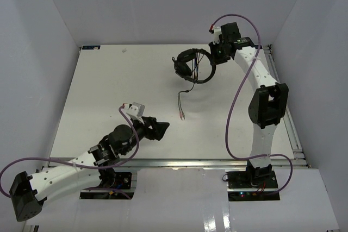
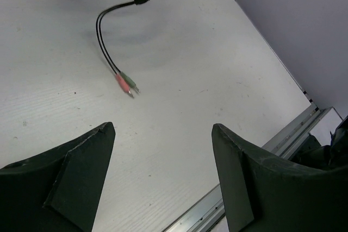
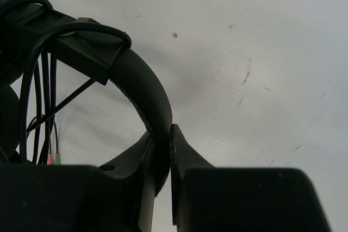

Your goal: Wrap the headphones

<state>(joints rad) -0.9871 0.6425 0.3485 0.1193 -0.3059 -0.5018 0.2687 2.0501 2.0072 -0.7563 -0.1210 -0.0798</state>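
Note:
The black headphones (image 1: pixel 191 64) are held up off the table near the back, just right of centre, cord wound in loops around the headband. My right gripper (image 1: pixel 216 57) is shut on the headband (image 3: pixel 142 93), which runs between its two fingers. The loose cord end (image 1: pixel 181 103) hangs down to the table and ends in a red and a green plug (image 2: pixel 126 83). My left gripper (image 1: pixel 161 129) stands open over bare table nearer the front, short of the plugs, nothing between its fingers (image 2: pixel 87 158).
A metal rail (image 1: pixel 190 162) runs along the table's near edge, and another rail (image 1: pixel 283 107) along the right side. Grey walls close in the table on the left, back and right. A purple cable (image 1: pixel 239 88) loops beside the right arm.

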